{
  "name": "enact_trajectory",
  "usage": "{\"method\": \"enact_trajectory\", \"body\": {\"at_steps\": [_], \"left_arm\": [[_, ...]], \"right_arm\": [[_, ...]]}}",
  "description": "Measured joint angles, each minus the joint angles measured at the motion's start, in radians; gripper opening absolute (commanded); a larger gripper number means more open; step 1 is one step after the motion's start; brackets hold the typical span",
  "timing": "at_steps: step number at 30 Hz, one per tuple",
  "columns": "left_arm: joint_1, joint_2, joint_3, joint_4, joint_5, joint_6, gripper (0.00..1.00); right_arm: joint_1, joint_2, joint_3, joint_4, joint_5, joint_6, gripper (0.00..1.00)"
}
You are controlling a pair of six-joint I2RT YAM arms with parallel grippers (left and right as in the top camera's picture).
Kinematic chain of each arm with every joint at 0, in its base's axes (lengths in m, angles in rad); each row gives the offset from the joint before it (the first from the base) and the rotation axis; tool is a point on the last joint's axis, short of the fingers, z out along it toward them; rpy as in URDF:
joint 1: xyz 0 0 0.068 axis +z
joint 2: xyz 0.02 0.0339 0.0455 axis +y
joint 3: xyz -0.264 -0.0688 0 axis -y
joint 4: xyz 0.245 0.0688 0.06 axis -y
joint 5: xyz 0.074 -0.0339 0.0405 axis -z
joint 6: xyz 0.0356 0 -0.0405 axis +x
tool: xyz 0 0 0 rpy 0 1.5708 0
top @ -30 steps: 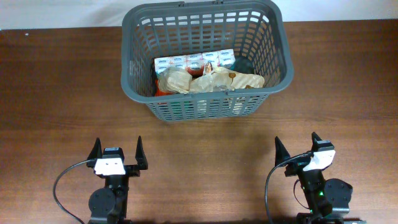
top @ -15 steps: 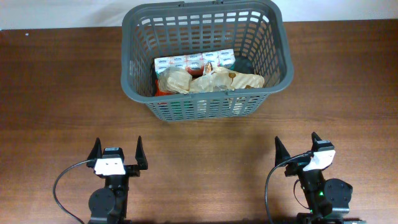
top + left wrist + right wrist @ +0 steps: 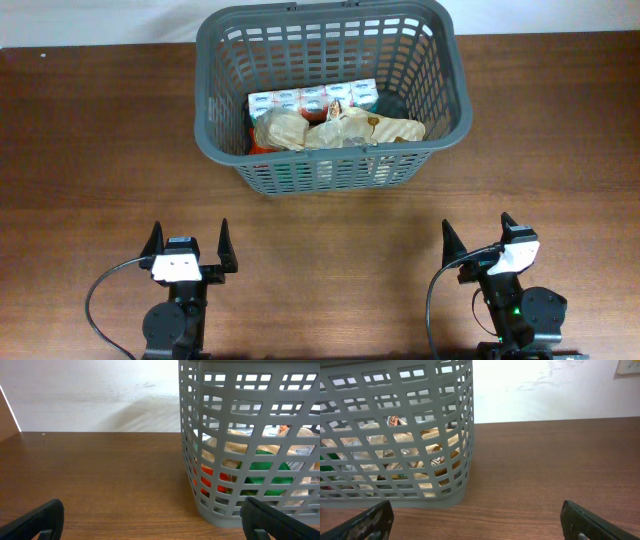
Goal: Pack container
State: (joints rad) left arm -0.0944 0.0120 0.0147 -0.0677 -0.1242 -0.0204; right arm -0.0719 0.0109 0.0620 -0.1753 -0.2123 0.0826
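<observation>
The container, a large dark grey lattice basket (image 3: 215,150), stands at the back middle of the wooden table. It holds a row of small white cartons (image 3: 312,98), crumpled tan bags (image 3: 345,128) and red and green items. It also shows in the left wrist view (image 3: 200,435) and in the right wrist view (image 3: 462,435). My left gripper (image 3: 189,243) is open and empty near the front edge, far from the basket; its fingers show in the left wrist view (image 3: 155,522). My right gripper (image 3: 478,236) is open and empty at the front right; its fingers show in the right wrist view (image 3: 480,520).
Bare brown wood lies between both grippers and the basket. A white wall (image 3: 100,20) runs behind the table's far edge. Black cables (image 3: 100,300) loop beside each arm base.
</observation>
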Motion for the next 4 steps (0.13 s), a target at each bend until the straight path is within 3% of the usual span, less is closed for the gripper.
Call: {"method": "enact_trajectory", "body": {"at_steps": [4], "left_arm": [[0.0,0.0,0.0,0.0,0.0,0.0,0.99]], "right_arm": [[0.0,0.0,0.0,0.0,0.0,0.0,0.99]]}}
